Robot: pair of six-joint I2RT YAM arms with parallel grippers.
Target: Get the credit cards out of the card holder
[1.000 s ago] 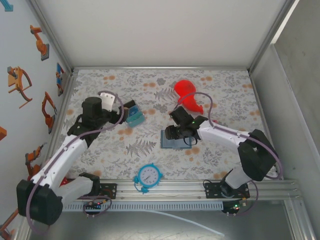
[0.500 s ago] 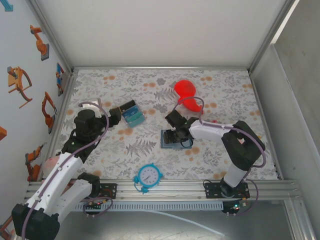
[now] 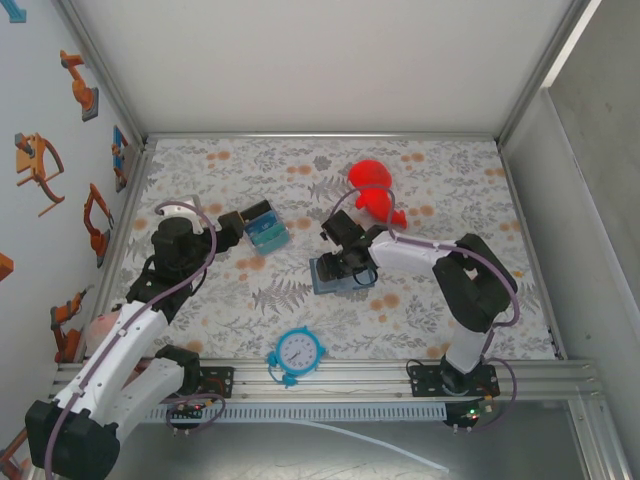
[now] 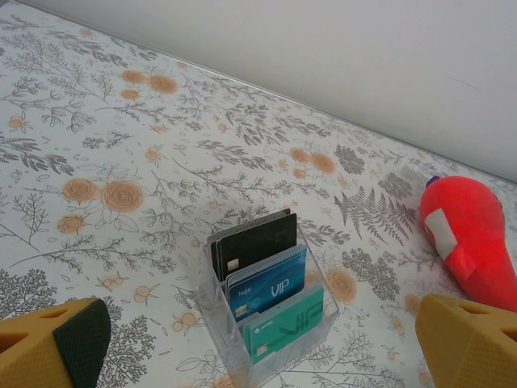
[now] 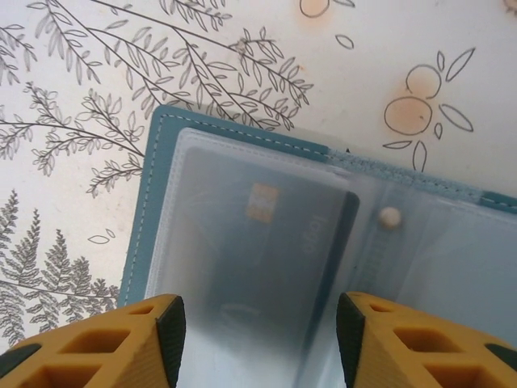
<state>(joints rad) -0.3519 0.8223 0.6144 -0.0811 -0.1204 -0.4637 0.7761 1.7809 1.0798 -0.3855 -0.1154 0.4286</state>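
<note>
The card holder point(image 3: 322, 278) lies open on the flowered mat at mid-table, slate-blue with a stitched teal edge point(image 5: 157, 202). Under its clear plastic sleeve lies a dark credit card point(image 5: 266, 242) with a gold chip. My right gripper point(image 5: 258, 339) is directly above it, jaws half apart, one pad on each side of the card; from above the right gripper point(image 3: 345, 260) covers the holder's right part. My left gripper point(image 4: 258, 356) is wide open with nothing between its fingers. It faces a clear stand point(image 4: 271, 299) of black, blue and green cards, which sits beside the left gripper point(image 3: 232, 226).
A red plush toy point(image 3: 375, 190) lies behind the right arm, and the same red object point(image 4: 468, 234) is right of the card stand point(image 3: 267, 228). A blue clock point(image 3: 298, 352) sits by the near rail. Walls enclose the mat on three sides.
The right gripper has moved left and the card holder has slid left with it. The left arm drew back from the card stand early on and has since stayed still.
</note>
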